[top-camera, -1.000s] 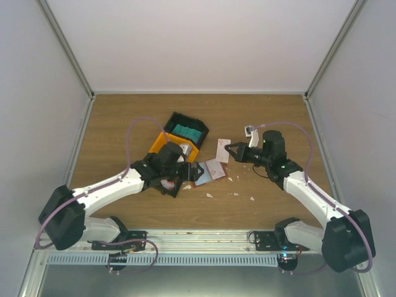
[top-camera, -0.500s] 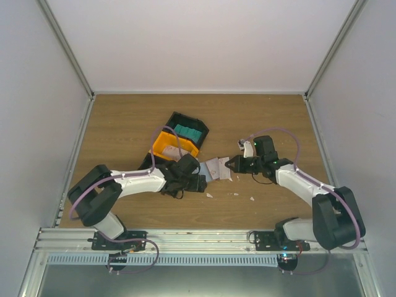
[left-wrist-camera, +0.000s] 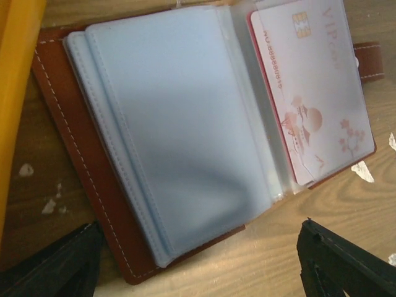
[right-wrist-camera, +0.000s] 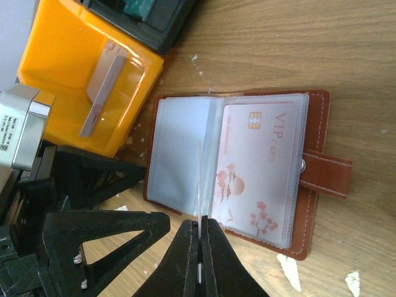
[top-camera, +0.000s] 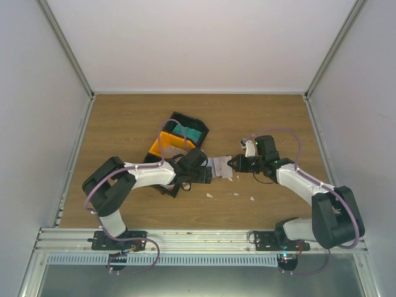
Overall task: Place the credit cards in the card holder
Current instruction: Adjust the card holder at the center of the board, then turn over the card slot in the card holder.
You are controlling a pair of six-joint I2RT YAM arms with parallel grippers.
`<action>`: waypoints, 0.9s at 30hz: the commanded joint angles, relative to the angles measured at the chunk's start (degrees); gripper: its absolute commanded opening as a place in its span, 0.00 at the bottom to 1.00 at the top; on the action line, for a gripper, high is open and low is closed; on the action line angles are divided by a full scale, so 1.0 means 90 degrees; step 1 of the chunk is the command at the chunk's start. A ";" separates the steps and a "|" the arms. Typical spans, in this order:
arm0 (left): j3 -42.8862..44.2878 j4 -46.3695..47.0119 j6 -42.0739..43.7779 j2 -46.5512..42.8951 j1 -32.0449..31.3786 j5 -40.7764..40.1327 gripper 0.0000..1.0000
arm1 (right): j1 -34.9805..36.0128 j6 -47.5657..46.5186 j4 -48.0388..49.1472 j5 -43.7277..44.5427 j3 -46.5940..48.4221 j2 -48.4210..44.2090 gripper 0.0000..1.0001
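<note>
The reddish-brown card holder (left-wrist-camera: 68, 154) (top-camera: 218, 167) lies open on the table, its clear sleeves up, between my two grippers. A pale pink-white credit card (right-wrist-camera: 257, 167) sits in its right-hand sleeve (left-wrist-camera: 315, 93). My left gripper (left-wrist-camera: 199, 247) is open, its fingers wide apart at the holder's near edge and touching nothing. My right gripper (right-wrist-camera: 202, 223) is shut on the edge of a pale card, held above the holder. In the overhead view both grippers, the left (top-camera: 206, 175) and the right (top-camera: 232, 164), meet at the holder.
A yellow bin (right-wrist-camera: 68, 68) with one pale card (right-wrist-camera: 102, 86) leaning inside stands just behind the holder. A black bin (top-camera: 197, 127) behind it holds teal green cards (top-camera: 189, 131). Small white scraps (top-camera: 209, 195) lie on the wood in front.
My left arm has lowered at the holder's near side and its jaws have spread wider. My right gripper has moved down toward the holder, still shut.
</note>
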 commanded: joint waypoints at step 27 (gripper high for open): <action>0.1933 -0.0576 0.1074 0.1600 -0.0074 -0.0222 0.60 | -0.1517 0.0413 0.1017 -0.0780 -0.0466 0.0542 0.00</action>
